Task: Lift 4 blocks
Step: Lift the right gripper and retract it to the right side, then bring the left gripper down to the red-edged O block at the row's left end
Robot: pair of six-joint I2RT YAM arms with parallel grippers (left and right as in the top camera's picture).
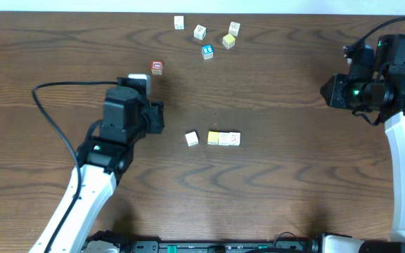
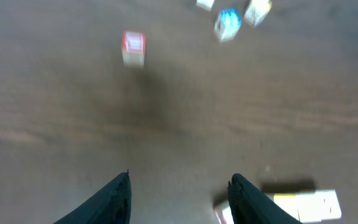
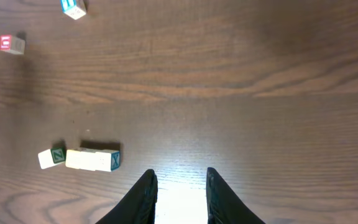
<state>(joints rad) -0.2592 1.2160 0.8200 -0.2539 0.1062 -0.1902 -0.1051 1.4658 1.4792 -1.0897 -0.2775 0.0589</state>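
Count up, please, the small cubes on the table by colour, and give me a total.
White or cream cubes: 6
Yellow cubes: 2
Red-faced cube: 1
Blue-faced cube: 1
Total: 10

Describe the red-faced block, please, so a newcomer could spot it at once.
On the dark wooden table, look just beyond the left arm's end effector, toward the far edge. A small cube stands alone there, left of the cluster of blocks. It alone shows a red face; the cluster's are white, yellow and blue.
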